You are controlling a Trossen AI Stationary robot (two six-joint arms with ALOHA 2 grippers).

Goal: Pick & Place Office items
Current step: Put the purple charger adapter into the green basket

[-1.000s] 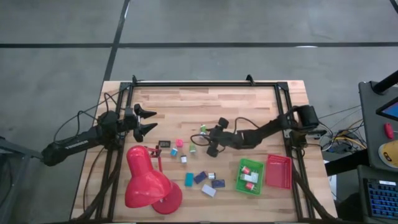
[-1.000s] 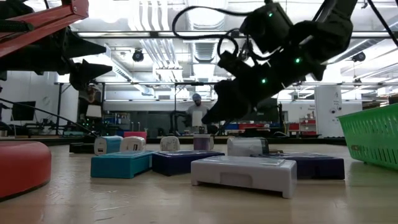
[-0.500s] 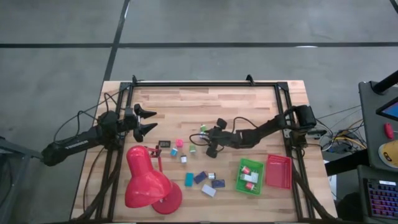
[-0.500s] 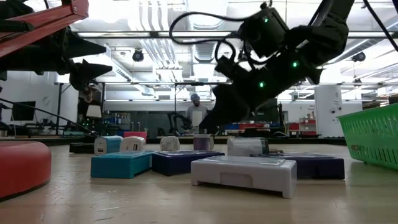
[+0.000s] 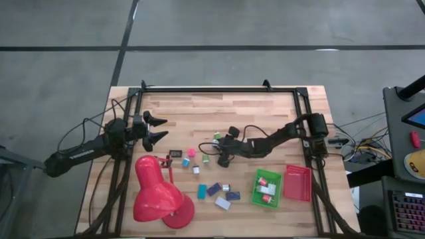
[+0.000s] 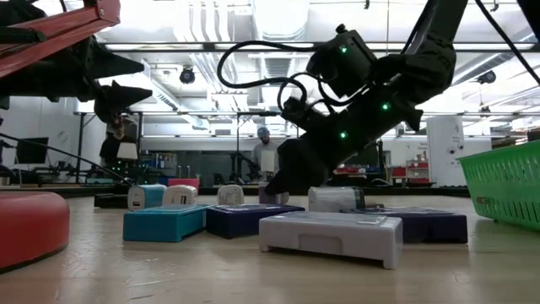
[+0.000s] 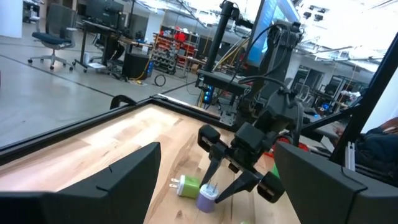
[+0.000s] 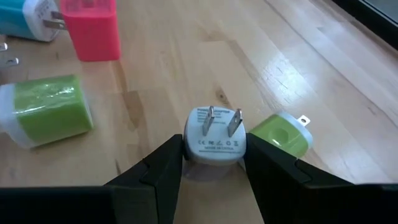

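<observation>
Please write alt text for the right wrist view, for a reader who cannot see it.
The right hand straddles a white charger standing prongs-up on the wooden table. A green charger lies right beside it; another green one, a pink one and a teal one lie farther off.
</observation>
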